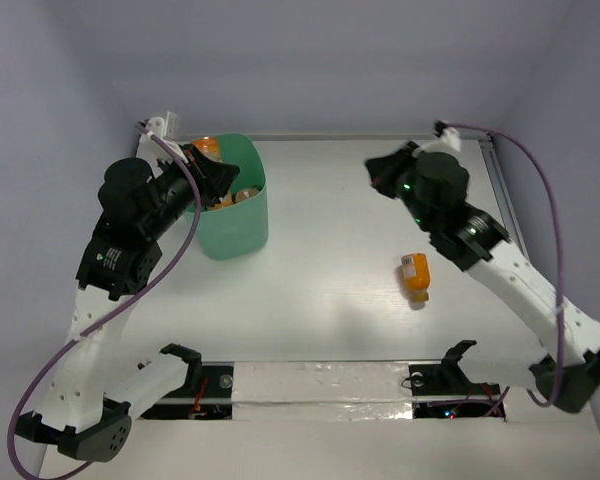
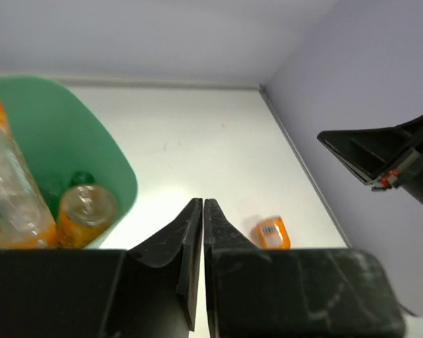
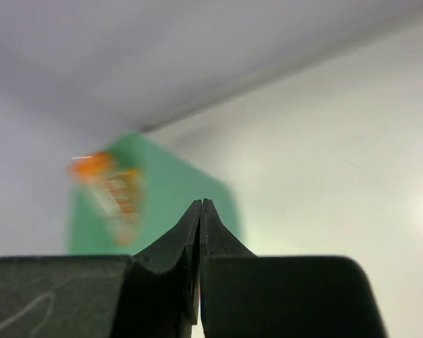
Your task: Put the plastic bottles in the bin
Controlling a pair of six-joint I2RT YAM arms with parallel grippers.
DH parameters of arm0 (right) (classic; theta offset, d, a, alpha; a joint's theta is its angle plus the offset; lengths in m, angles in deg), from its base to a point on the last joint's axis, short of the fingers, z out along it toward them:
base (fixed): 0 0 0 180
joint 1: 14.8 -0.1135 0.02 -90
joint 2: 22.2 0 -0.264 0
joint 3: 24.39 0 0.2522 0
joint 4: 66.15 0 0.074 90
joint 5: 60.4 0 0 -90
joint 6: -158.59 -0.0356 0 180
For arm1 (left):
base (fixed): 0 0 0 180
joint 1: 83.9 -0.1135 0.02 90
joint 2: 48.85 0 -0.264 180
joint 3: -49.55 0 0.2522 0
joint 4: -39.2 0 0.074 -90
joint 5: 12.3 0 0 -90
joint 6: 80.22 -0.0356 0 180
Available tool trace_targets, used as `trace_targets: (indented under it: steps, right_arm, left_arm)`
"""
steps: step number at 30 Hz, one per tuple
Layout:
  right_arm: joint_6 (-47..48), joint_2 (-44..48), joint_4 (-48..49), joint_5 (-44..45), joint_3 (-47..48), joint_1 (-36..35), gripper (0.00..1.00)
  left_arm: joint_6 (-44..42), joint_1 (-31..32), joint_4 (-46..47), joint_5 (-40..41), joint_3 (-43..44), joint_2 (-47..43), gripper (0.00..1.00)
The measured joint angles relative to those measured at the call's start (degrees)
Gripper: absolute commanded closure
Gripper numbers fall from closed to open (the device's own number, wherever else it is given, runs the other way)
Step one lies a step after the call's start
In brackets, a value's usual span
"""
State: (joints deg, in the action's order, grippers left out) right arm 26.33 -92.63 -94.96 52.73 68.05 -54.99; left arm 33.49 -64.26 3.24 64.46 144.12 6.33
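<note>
bottle [image 1: 415,276], orange, lies on the bench [image 1: 320,300] nearward of the right hand [image 1: 378,172], long axis roughly near-to-far, cap probably nearest. both hands pressed together, empty; left hand [image 1: 212,178] hangs over the bin [image 1: 242,235].

Bin [image 1: 232,225] left w/ bottles [image 2: 84,211] inside – one bottle [image 1: 416,275] on table [image 1: 340,270], right.

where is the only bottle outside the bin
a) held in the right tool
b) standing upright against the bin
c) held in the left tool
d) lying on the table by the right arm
d: the orange bottle lies on its side on the table, well apart from the bin, and the left tool and right tool are shut on nothing.
</note>
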Motion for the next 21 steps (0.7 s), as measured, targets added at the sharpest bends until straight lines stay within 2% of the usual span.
trace_targets:
  steps: [1, 3, 4, 7, 11, 17, 18, 21]
  right_arm:
    - [-1.33, 3.63, -2.08, -0.50, -4.72, 2.71, 0.93]
    - [-3.72, 9.42, -8.57, -1.46, -13.70, 8.48, 0.66]
    - [-4.70, 11.54, -11.37, -2.97, -17.90, 11.56, 0.33]
    - [-5.99, 12.81, -19.10, -5.49, -25.97, 17.25, 0.00]
    - [-5.05, 8.39, -26.86, -8.68, -28.52, 19.96, 0.00]
    - [0.76, -3.56, -29.88, -9.97, -27.30, 21.55, 0.00]
    - [2.29, -5.97, -30.75, -10.32, -26.58, 21.81, 0.00]
    - [6.08, -12.35, -33.05, -10.23, -23.50, 22.01, 0.01]
  left_arm:
    - [0.02, 0.57, 0.11, -0.50, -1.75, -0.70, 1.00]
    - [0.24, 1.92, 0.02, -1.84, -5.44, -2.38, 1.00]
    - [0.37, 2.40, 0.04, -2.54, -6.91, -3.02, 1.00]
    - [0.81, 3.67, 0.13, -4.61, -11.02, -4.83, 0.98]
    - [0.94, 4.35, 0.11, -6.49, -14.34, -6.64, 0.91]
    - [0.85, 4.33, 0.42, -7.96, -15.52, -9.20, 0.74]
    - [0.85, 4.33, 0.55, -8.15, -15.52, -9.62, 0.68]
    - [0.63, 4.33, 0.59, -8.39, -15.52, -10.69, 0.61]
